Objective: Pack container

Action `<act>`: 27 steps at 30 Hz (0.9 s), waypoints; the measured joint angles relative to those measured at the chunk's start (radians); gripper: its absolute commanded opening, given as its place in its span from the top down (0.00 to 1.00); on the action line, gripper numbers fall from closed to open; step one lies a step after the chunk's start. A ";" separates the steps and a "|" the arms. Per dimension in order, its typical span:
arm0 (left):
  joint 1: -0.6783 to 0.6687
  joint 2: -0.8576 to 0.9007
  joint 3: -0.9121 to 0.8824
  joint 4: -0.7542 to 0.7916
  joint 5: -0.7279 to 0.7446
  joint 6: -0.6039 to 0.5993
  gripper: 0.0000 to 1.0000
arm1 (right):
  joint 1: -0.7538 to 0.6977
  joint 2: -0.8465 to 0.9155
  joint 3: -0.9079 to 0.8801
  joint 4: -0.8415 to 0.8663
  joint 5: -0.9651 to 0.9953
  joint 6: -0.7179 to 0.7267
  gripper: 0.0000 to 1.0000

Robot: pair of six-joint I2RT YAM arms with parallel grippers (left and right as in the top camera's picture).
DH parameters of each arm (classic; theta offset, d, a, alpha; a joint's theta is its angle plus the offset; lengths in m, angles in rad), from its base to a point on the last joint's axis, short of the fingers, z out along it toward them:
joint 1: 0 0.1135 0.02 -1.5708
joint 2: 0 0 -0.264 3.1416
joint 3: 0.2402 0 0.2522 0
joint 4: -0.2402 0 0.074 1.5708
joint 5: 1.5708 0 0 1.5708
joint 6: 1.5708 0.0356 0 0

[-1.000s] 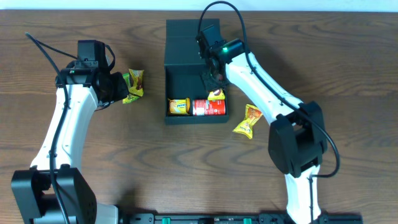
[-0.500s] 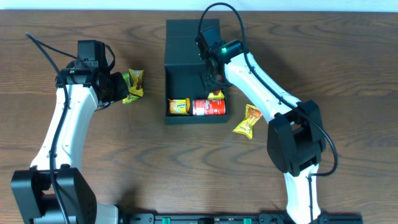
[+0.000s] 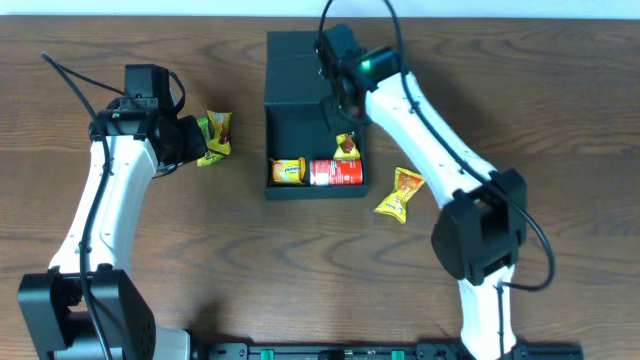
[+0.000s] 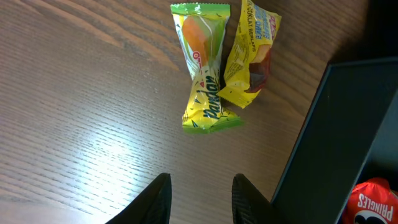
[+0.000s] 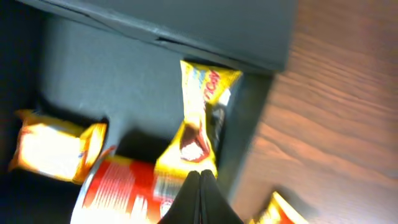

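Near edge: open dark brown wooden table (image 3: 250, 280) between arm bases. Yellow-orange crinkled snack packet (image 3: 398, 193) loose, just right of dark teal-black square cardboard container (image 3: 298, 120), mid-table, lid back. Inside, at near wall: small yellow packet (image 3: 288, 170), red cylindrical can (image 3: 337, 173) on its side. Yellow-brown packet (image 5: 199, 118) at right wall, blurred, under right gripper (image 5: 199, 179), pinched closed, empty. Left gripper (image 4: 200, 190) parted, empty, short of green-yellow packet (image 4: 202, 81) touching yellow packet (image 4: 252, 50), left of container.
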 measured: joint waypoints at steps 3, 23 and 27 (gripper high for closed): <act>0.000 0.000 0.000 0.000 0.000 0.000 0.64 | -0.032 -0.063 0.022 -0.069 0.005 0.003 0.98; 0.000 0.000 0.000 0.016 0.000 0.000 0.57 | -0.283 -0.141 -0.495 -0.015 -0.157 0.089 0.68; 0.000 0.000 0.000 0.016 0.000 0.000 0.57 | -0.275 -0.141 -0.535 -0.013 -0.167 0.104 0.68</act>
